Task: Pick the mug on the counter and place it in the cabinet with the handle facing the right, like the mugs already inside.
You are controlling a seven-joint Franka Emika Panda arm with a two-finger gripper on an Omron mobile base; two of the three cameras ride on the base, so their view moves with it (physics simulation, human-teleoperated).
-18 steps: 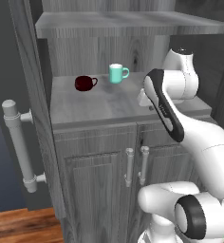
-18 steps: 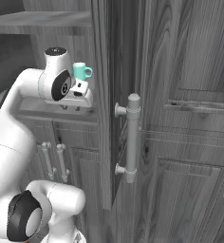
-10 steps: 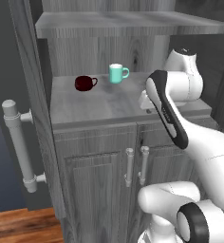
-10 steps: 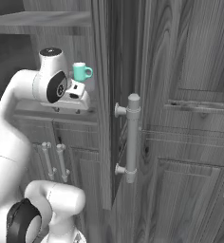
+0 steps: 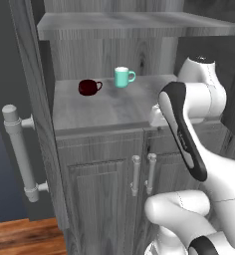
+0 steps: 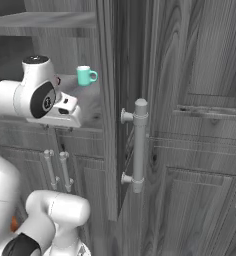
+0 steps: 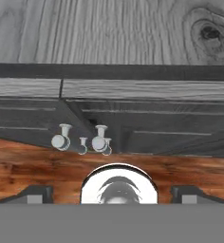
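Mug (image 5: 122, 77): teal, upright on the cabinet (image 5: 94, 149) shelf beside the dark red mug (image 5: 88, 87), handle to the right, beyond and left of my gripper (image 7: 111, 193). Gripper: empty, fingertips (image 7: 35, 193) spread wide at the hand view's lower corners, pointing down over the shelf edge. Arm: I see the elbow folded high, wrist bent down. Below: lower doors' bar handles (image 7: 80, 142), wood floor (image 7: 33, 163).

Soft even rendered light, faint shadows
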